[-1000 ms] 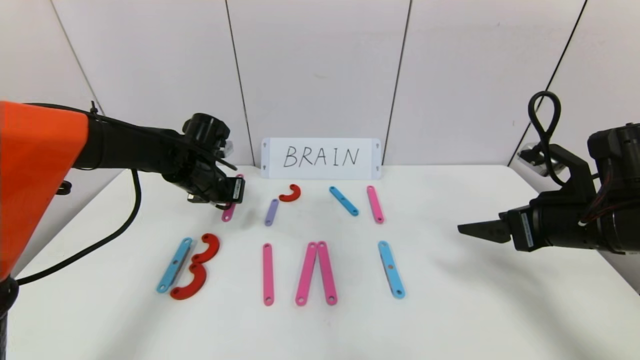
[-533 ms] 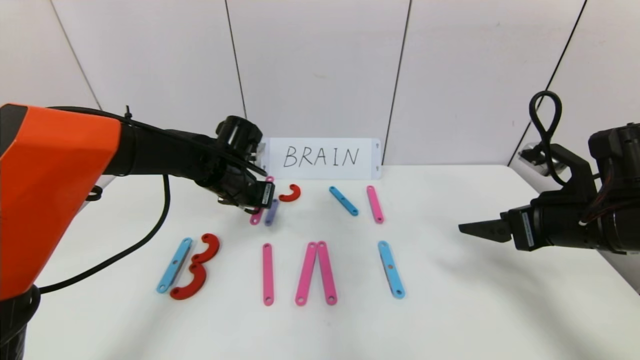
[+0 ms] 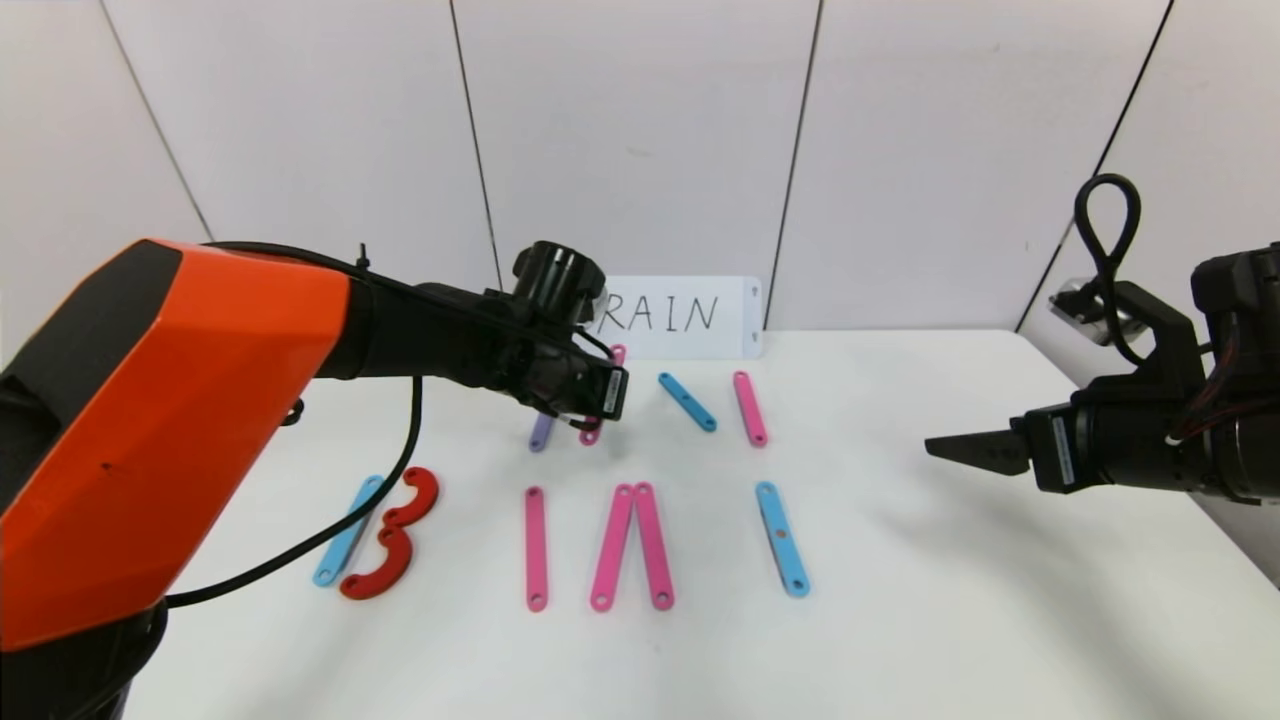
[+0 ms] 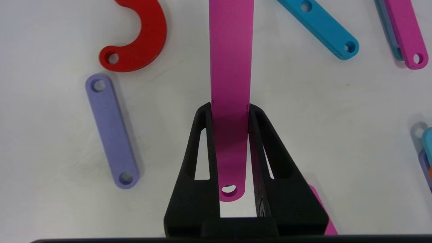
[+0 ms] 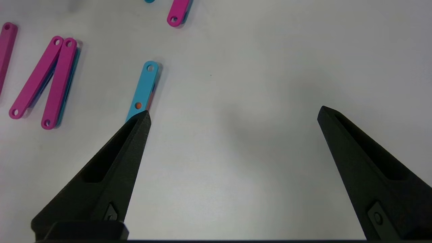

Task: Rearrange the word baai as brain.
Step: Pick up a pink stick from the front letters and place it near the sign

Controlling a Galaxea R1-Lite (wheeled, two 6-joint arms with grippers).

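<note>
Carried rightward past the purple bar, left hand's pink bar points away.

Left gripper clamped (right gripper agape)

A white bench stands against a wall of pale panels split by thin dark seams. Even light leaves soft shadows on the bench top.

A lab test bench: white table against plain panelled walls.
</note>
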